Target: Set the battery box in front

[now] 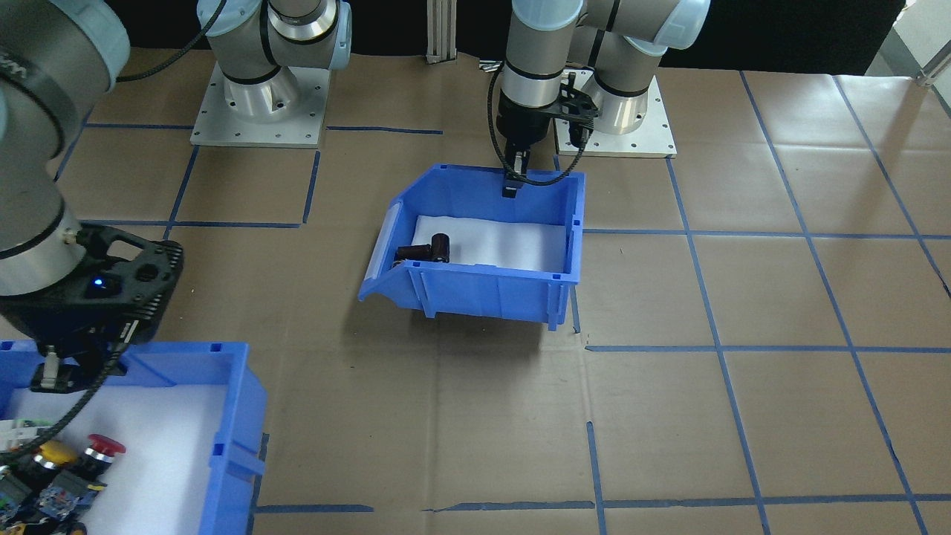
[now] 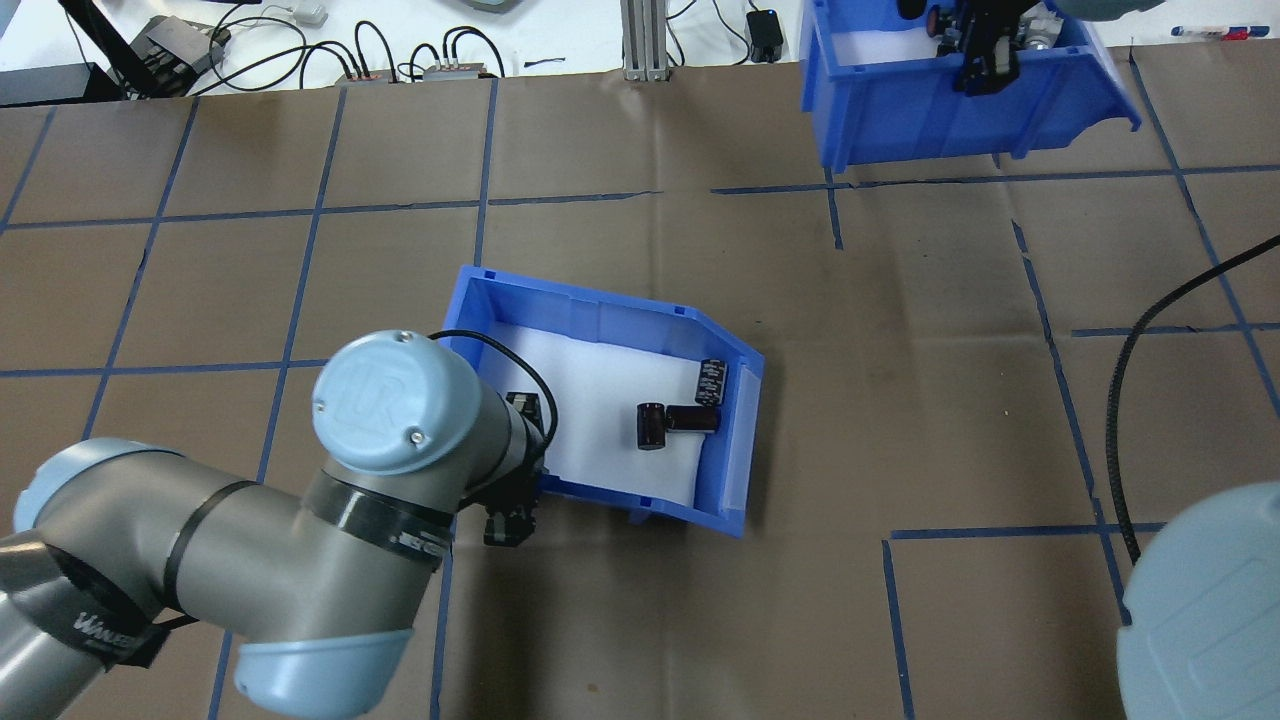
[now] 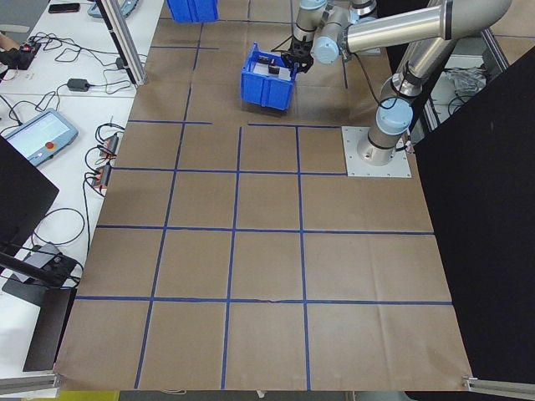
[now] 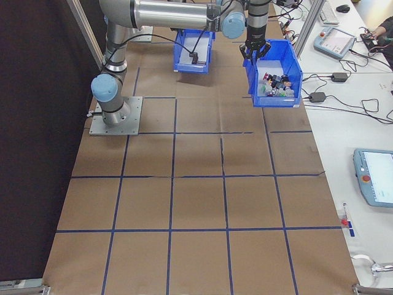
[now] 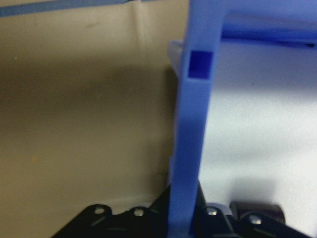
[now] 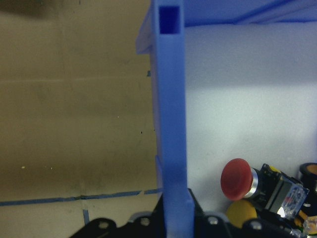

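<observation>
**Both arms clamped on bin walls; battery box mid-bench**

Nearest in the front-facing view sits the switch bin (image 1: 230,416), red and yellow push-buttons (image 1: 104,446) heaped on its white floor. The right tool (image 1: 46,375) straddles its wall; the right wrist view shows that blue wall running straight down between the jaws, so the tool is closed on it.

Farther back, toward the middle of the bench (image 1: 743,297), stands the battery box (image 1: 483,286), its sloped cut-away side turned to the view's left. The cells (image 1: 427,251) lie loose near that open side, one apart by the lip in the overhead view. The left tool (image 1: 511,178) is clamped on the rear wall, nearest the robot's base; its wrist view shows the wall pinched between the jaws.

The risks, as I judge them: the grip takes one thin wall only, so a lift or quick pull may tilt the box and roll the cells out over the low cut-away. A slack pinch could let the wall slip. The box's intended path forward looks near the switch bin.
</observation>
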